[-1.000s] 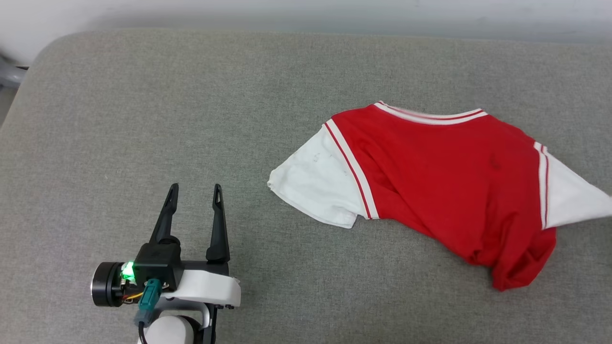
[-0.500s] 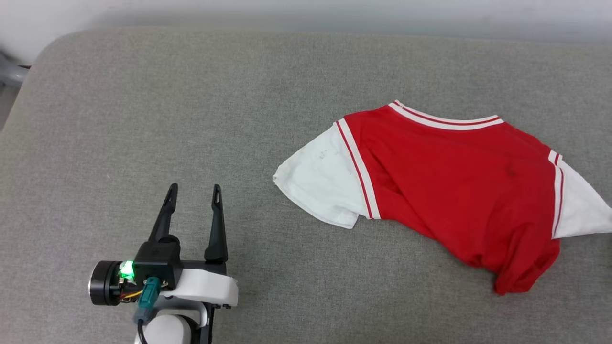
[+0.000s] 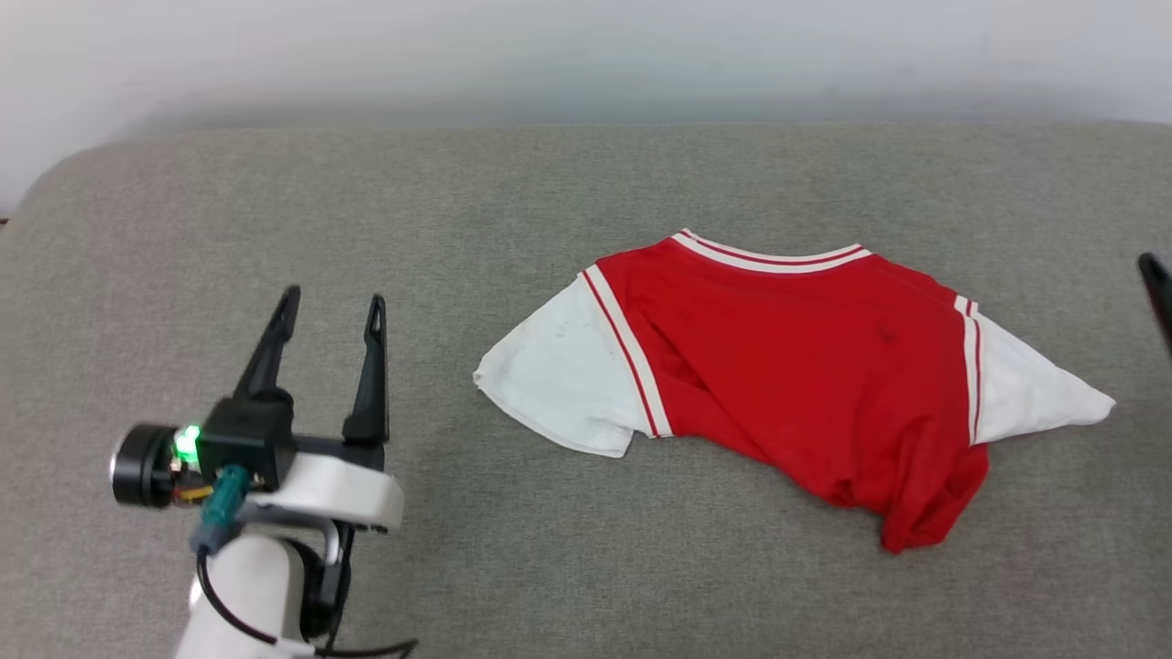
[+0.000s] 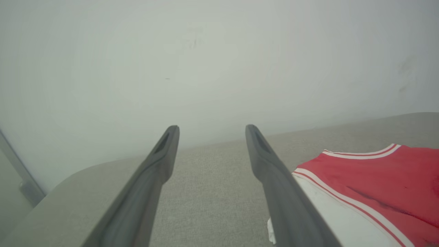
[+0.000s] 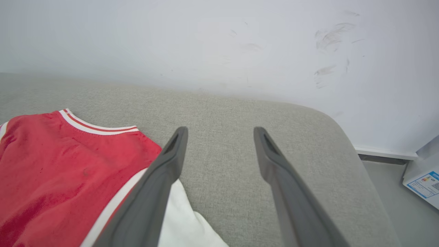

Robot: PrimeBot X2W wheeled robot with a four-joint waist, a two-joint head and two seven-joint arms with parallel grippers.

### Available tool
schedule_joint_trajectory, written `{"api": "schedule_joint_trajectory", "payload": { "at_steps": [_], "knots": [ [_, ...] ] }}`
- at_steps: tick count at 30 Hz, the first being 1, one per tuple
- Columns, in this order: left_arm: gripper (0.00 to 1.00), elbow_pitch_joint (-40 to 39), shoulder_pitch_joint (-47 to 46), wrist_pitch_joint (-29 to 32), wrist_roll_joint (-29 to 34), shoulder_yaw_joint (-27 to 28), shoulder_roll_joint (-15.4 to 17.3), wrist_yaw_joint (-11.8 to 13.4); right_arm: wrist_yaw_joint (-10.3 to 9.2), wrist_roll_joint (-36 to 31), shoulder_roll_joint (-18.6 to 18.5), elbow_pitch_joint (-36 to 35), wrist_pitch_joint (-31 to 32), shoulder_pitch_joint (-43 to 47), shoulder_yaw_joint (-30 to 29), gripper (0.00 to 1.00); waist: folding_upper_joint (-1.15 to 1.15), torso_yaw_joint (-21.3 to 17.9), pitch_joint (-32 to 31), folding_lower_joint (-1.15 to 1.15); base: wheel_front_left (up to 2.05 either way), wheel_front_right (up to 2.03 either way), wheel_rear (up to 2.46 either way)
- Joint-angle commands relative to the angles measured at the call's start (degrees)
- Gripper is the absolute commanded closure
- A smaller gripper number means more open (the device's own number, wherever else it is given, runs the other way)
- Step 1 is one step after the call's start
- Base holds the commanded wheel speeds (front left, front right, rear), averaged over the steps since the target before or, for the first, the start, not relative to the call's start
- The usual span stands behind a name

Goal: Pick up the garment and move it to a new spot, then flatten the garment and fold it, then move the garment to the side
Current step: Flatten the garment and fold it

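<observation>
The garment (image 3: 806,366), a red jersey T-shirt with white sleeves and striped trim, lies rumpled on the grey cushion (image 3: 513,183), plain side up. My left gripper (image 3: 331,308) hovers open to its left, apart from the white sleeve (image 3: 558,380). In the left wrist view the left gripper (image 4: 212,130) is empty, the garment (image 4: 384,185) to its lower right. My right gripper (image 5: 220,132) is open with nothing between its fingers, above the cushion just right of the garment (image 5: 65,161). One right fingertip (image 3: 1155,279) shows at the head view's right edge.
A pale wall (image 3: 586,55) runs behind the cushion. The cushion's rounded right corner (image 5: 329,120) drops to the floor, where a box with a label (image 5: 425,180) stands. Bare cushion (image 3: 641,586) lies in front of the shirt.
My right gripper has opened and the shirt's right sleeve has dropped flat onto the cushion. The head camera has shifted, so the whole picture moved left and down.
</observation>
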Motion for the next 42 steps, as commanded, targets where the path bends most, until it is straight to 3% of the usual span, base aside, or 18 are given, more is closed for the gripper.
{"api": "schedule_joint_trajectory", "payload": {
  "at_steps": [1, 5, 9, 13, 18, 23, 29, 35, 42],
  "knots": [
    [0.0, 0.61, -2.24, -0.15, -0.25, -0.07, 0.76, -0.83, -0.07, -2.73, 1.38, -1.69, -0.09, 3.28, -3.35, 0.0, 0.0, -0.73, -0.37, 0.0, 0.0, 0.0, 0.0],
    [0.0, 4.37, -8.17, 0.02, -1.07, -1.24, 3.0, -3.36, -0.06, -11.92, 5.34, -8.41, -0.11, 10.66, -14.63, 0.0, 0.0, -1.57, -0.43, 0.0, 0.0, 0.0, 0.0],
    [0.0, 6.89, -13.66, 2.79, -2.35, -3.08, 4.62, -4.57, -0.06, -17.87, 8.66, -13.23, -0.11, 16.12, -21.18, 0.0, 0.0, -2.02, -0.36, 0.0, 0.0, 0.0, 0.0],
    [0.0, 10.04, -19.87, 10.72, -6.05, -6.66, 6.66, -5.39, -0.06, -24.62, 13.42, -19.36, 0.44, 21.86, -27.42, 0.0, 0.0, -2.72, -0.02, 0.0, 0.0, 0.0, 0.0],
    [0.0, 13.84, -26.29, 26.91, -14.86, -14.13, 10.41, -5.37, -0.06, -30.1, 18.57, -27.04, 4.66, 27.09, -32.66, 0.0, 0.0, -3.74, 0.79, 0.0, 0.0, 0.0, 0.0],
    [0.0, 16.08, -30.49, 41.55, -25.04, -21.64, 14.48, -5.41, -0.06, -32.69, 21.74, -32.4, 8.2, 30.29, -35.71, 0.0, 0.0, -4.56, 1.94, 0.0, 0.0, 0.0, 0.0],
    [0.0, 18.55, -34.0, 54.07, -33.61, -29.53, 18.48, -5.42, -0.06, -33.8, 23.36, -36.09, 10.56, 30.75, -36.69, 0.0, 0.0, -5.67, 3.75, 0.0, 0.0, 0.0, 0.0],
    [0.0, 22.47, -35.9, 59.55, -37.57, -35.83, 19.9, -5.43, -0.06, -34.02, 23.99, -37.18, 11.29, 29.33, -36.3, 0.0, 0.0, -6.79, 5.65, 0.0, 0.0, 0.0, 0.0],
    [0.0, 27.25, -35.64, 59.5, -40.25, -42.09, 20.41, -5.43, -0.06, -33.92, 24.28, -36.41, 10.67, 28.08, -35.29, 0.0, 0.0, -7.89, 7.12, 0.0, 0.0, 0.0, 0.0]
  ]
}}
